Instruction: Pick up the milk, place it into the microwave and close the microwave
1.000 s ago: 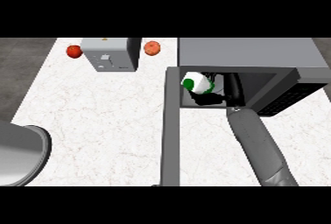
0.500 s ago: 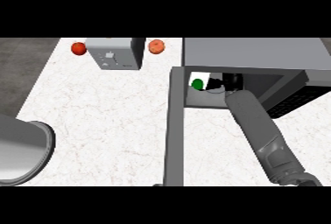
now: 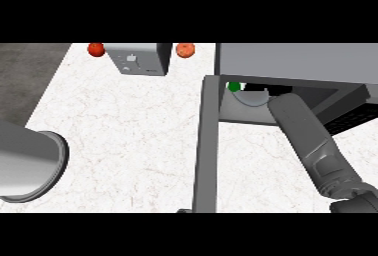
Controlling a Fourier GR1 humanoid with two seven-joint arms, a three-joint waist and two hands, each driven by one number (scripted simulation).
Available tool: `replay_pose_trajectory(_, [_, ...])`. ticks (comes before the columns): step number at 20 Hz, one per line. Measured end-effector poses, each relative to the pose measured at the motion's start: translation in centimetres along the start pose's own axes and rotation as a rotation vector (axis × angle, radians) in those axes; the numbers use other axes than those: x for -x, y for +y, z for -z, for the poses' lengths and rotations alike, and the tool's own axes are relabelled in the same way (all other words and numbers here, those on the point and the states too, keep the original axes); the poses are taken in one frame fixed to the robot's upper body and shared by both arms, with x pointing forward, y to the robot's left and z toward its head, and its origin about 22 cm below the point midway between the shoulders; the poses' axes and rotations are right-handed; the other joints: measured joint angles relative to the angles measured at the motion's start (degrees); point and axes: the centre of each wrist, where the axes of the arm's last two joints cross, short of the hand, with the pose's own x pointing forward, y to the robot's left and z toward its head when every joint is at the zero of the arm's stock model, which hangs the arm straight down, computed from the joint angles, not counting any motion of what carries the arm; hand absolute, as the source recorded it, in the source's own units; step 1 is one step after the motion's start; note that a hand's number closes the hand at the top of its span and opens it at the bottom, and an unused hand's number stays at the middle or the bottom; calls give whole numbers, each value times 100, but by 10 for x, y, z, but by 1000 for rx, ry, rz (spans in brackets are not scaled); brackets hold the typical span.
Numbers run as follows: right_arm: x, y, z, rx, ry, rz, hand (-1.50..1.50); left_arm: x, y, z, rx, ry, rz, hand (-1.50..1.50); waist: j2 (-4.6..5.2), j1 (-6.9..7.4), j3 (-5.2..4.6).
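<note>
A: Largest first. What is seen?

B: A white marbled counter is spread across the frame. The microwave is placed at upper right, its open door seen edge-on as a grey bar running down the centre. A large grey pot is cut off at the left edge. A small grey box sits at top centre, flanked by two red-orange balls.

A: The arm?

B: The right forearm is stretched from lower right into the cavity. The right hand is hidden inside; finger state cannot be told. The left hand is not shown.

A: The milk?

B: Only its green cap is glimpsed, inside the cavity at the upper left corner.

A: Step?

B: Placing is judged in hand. Next, release is needed, the arm is to be withdrawn, then the door swung shut.
</note>
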Motion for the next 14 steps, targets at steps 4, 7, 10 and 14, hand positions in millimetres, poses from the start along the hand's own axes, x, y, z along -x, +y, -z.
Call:
replay_pose_trajectory(4, [9,-11,5,31,-19,-82,150,0,-2,4,9,-1,1,-150,43,76,0])
replay_pose_trajectory(7, [15,-18,8,51,-5,-145,150,0,-3,7,14,0,2,-150,57,121,-4])
replay_pose_trajectory(10, [27,-30,8,90,53,-219,-150,0,-4,10,23,-2,8,-150,90,168,-11])
replay_pose_trajectory(14, [44,-42,3,132,148,-344,-150,-2,-6,13,34,0,24,-150,117,219,-37])
